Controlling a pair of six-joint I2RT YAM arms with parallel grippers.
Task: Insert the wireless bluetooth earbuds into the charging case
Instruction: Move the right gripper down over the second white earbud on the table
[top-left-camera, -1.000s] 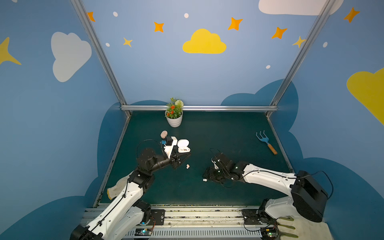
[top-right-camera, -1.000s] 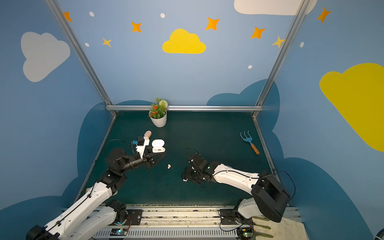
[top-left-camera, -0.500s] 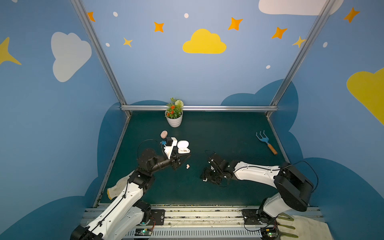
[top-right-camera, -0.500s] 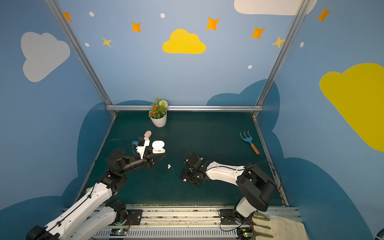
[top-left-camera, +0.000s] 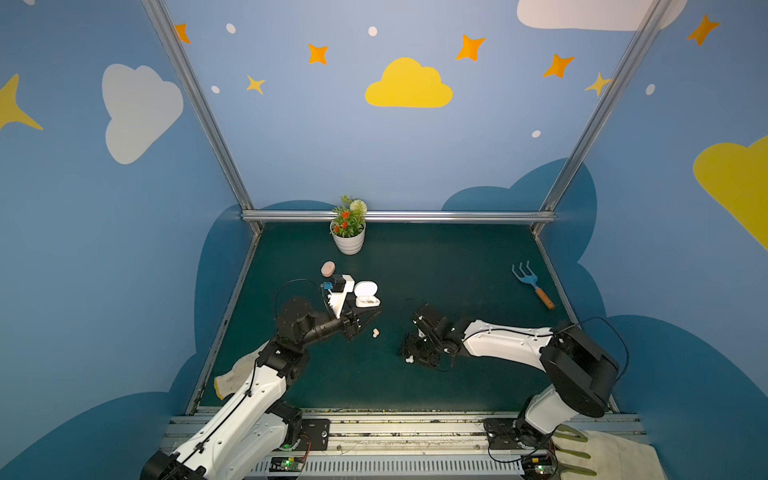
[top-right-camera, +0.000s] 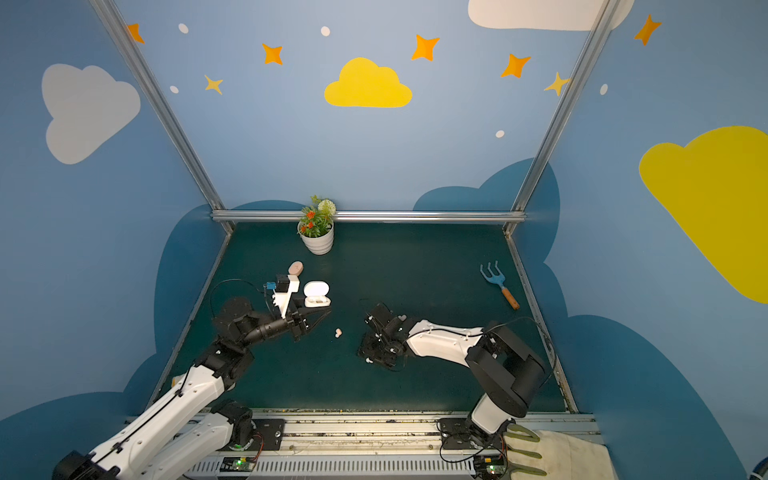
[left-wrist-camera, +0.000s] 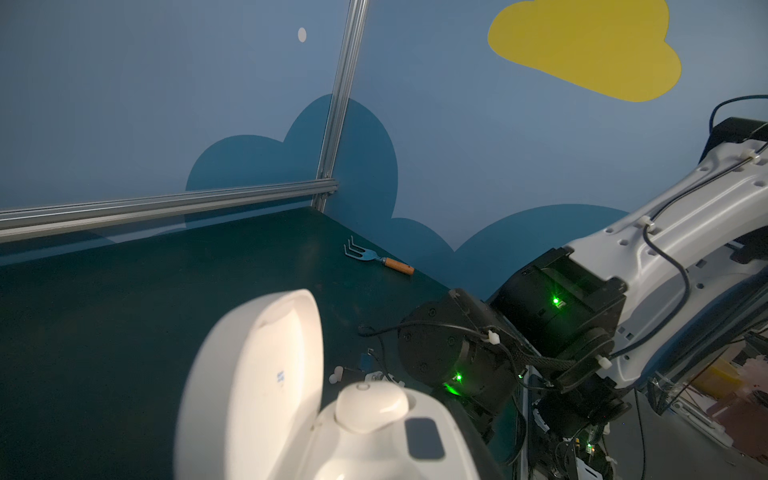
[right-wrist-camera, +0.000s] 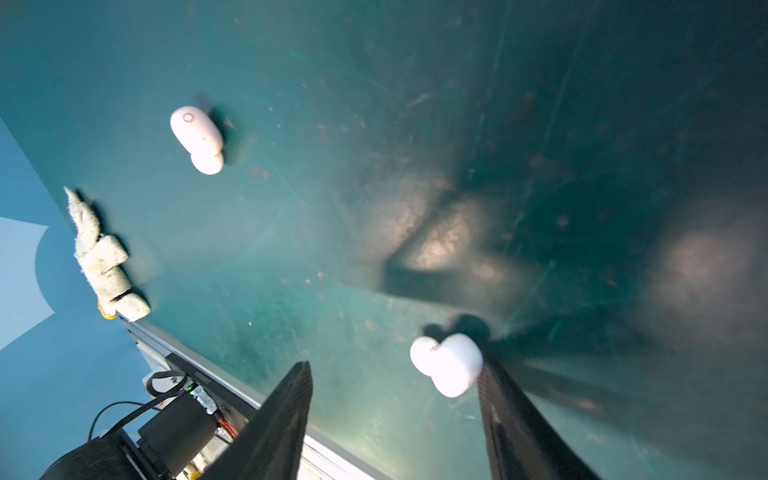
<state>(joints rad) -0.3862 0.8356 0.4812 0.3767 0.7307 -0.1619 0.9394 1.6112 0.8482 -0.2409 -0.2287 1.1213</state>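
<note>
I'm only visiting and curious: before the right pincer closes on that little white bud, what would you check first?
1. Right pincer open: ok, its fingers stand apart.
2. White earbud between its fingers: ok, but it lies right beside one finger, off centre.
3. Charging case lid open: ok.
4. Free slot in the case: ok, it looks empty beside the seated bud.
5. Left pincer gripping the case: cannot tell, its fingers do not show in its wrist view.
6. Second loose bud out of the way: ok, it lies apart from the right pincer.
</note>
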